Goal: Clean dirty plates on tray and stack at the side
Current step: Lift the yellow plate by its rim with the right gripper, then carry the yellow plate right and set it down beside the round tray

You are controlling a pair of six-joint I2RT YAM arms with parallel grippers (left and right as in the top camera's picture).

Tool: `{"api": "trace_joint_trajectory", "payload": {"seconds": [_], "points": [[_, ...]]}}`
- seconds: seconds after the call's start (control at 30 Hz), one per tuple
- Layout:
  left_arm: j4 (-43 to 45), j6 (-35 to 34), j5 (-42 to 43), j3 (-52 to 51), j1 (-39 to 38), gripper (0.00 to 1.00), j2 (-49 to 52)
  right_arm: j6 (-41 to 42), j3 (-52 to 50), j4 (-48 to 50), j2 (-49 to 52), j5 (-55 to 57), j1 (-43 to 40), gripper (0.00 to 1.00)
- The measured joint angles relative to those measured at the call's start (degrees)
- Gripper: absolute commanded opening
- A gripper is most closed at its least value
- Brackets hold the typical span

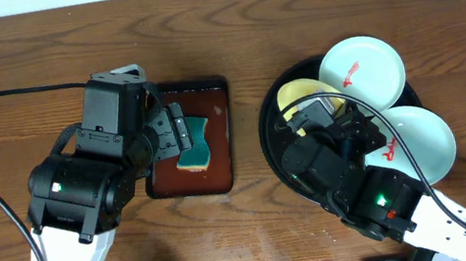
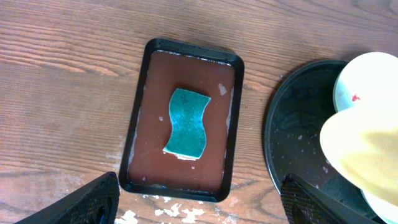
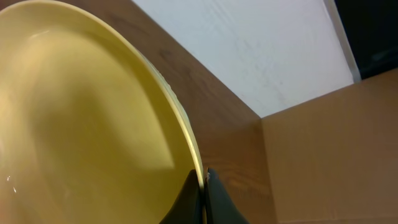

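Your right gripper (image 3: 204, 186) is clamped on the rim of the yellow plate (image 3: 93, 124), which is tilted over the black tray (image 1: 270, 143). A mint plate (image 1: 360, 63) and a second mint plate (image 1: 423, 143) lie at that tray's right side. Your left gripper (image 2: 208, 200) hangs with its fingers apart above the sponge (image 2: 186, 123) in the brown tray (image 2: 161, 81) on the desk (image 1: 14, 53).

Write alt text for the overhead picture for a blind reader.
From above, the right gripper pinches a pale yellow plate by its rim over a round black tray that holds two mint-white plates smeared red. The left gripper hovers open above a teal sponge in a small reddish-brown tray on a wooden table.
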Motion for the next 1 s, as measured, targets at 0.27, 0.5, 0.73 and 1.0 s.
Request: {"api": "trace_joint_trajectory", "payload": {"seconds": [0.27, 0.5, 0.73, 1.0], "points": [[0.0, 0.0, 0.0, 0.0, 0.0, 0.83, 0.0, -1.4, 0.0, 1.4, 0.0, 0.7, -2.2, 0.01], [0.0, 0.0, 0.0, 0.0, 0.0, 0.83, 0.0, -0.4, 0.0, -0.4, 0.1, -1.5, -2.6, 0.01], [0.0, 0.0, 0.0, 0.0, 0.0, 0.83, 0.0, 10.3, 0.0, -1.8, 0.5, -7.8, -7.9, 0.01], [0.0, 0.0, 0.1, 0.0, 0.0, 0.84, 0.0, 25.0, 0.4, -2.7, -0.3, -39.3, -32.7, 0.01]]}}
